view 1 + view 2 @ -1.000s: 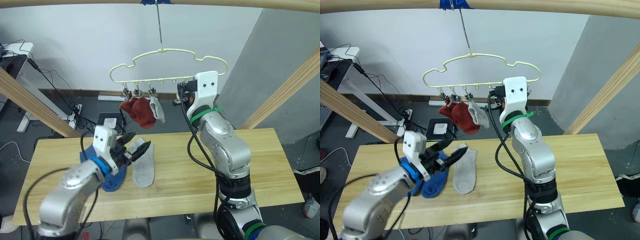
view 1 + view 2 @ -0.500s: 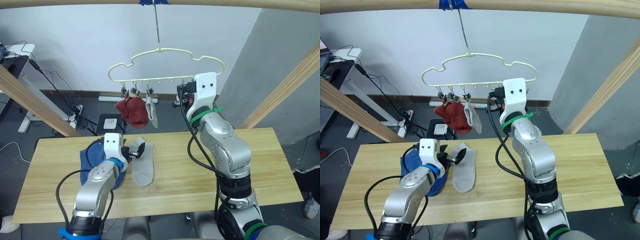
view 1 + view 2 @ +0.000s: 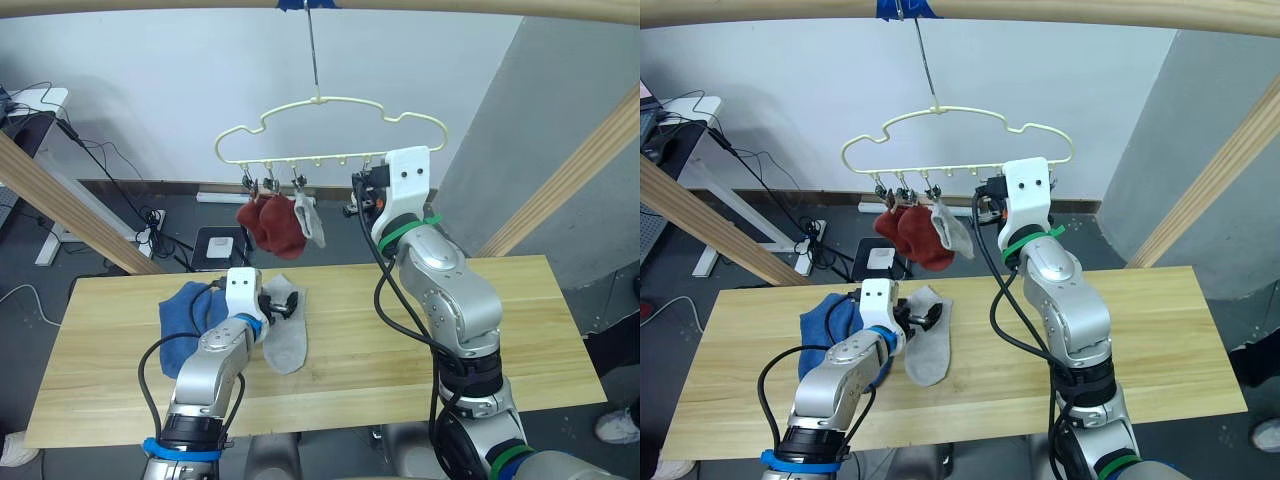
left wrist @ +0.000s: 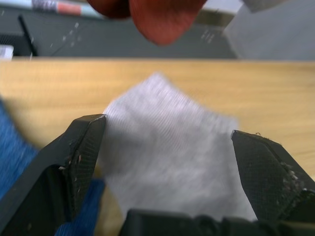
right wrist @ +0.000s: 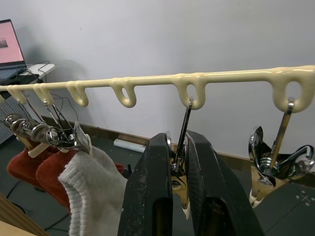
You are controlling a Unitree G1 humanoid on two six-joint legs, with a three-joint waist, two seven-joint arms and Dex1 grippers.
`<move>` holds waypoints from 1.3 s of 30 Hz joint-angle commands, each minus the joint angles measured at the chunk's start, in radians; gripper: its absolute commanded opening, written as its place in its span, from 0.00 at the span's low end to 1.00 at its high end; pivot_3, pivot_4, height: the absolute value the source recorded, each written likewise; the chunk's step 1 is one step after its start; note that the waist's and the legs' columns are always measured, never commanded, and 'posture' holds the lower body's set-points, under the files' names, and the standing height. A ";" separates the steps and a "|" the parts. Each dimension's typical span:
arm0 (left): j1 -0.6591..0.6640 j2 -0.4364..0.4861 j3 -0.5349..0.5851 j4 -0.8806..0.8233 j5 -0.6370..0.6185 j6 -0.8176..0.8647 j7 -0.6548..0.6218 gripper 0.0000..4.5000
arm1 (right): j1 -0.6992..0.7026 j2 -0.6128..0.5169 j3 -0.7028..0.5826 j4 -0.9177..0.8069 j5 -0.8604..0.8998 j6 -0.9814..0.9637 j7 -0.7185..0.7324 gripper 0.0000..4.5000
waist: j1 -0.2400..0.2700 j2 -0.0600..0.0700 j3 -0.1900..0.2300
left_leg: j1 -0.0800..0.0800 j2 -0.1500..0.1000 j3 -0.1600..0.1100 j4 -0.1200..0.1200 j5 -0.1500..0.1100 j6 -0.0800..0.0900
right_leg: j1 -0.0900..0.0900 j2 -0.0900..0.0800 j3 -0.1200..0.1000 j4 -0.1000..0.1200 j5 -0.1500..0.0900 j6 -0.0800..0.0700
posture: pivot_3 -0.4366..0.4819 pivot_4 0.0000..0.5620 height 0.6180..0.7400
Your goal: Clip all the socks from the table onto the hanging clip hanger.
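**Legible markings: none found**

No text, label, brand, number or sign can be read on any surface inspected. The socks, the clip hanger (image 3: 958, 140), the table (image 3: 520, 330) and both grippers' housings carry no legible markings. A laptop screen (image 5: 9, 40) at the edge of the right wrist view shows a pinkish display, but whatever is on it is too small to make out. A long object on the floor in the left wrist view (image 4: 54, 7) has coloured patches that may be print; nothing on it is readable.
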 commanded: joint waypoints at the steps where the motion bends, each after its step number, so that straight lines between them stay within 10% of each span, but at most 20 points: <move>1: -0.003 -0.005 -0.007 -0.010 0.023 0.023 0.014 0.87 | -0.002 0.012 0.009 -0.050 0.015 -0.005 0.006 0.02 | 0.000 0.000 0.000 | 0.000 0.000 0.000 0.000 0.000 0.000 | 0.000 0.000 0.000 0.000 0.000 0.000 | 0.30 0.48 1.00; 21: -0.013 0.006 -0.018 0.008 0.045 -0.009 -0.052 0.00 | 0.005 0.021 0.010 -0.059 0.011 0.005 -0.002 0.02 | -0.006 0.000 0.000 | 0.000 0.000 0.000 0.000 0.000 0.000 | 0.000 0.000 0.000 -0.001 0.000 0.000 | 0.28 0.48 1.00; 39: 0.131 0.025 -0.065 -0.200 -0.007 -0.482 -0.315 0.00 | 0.021 0.025 0.020 -0.110 0.007 0.029 -0.015 0.02 | -0.021 0.000 0.000 | -0.001 0.000 0.001 -0.002 0.000 0.000 | 0.000 -0.001 0.001 -0.004 0.000 0.000 | 0.25 0.49 1.00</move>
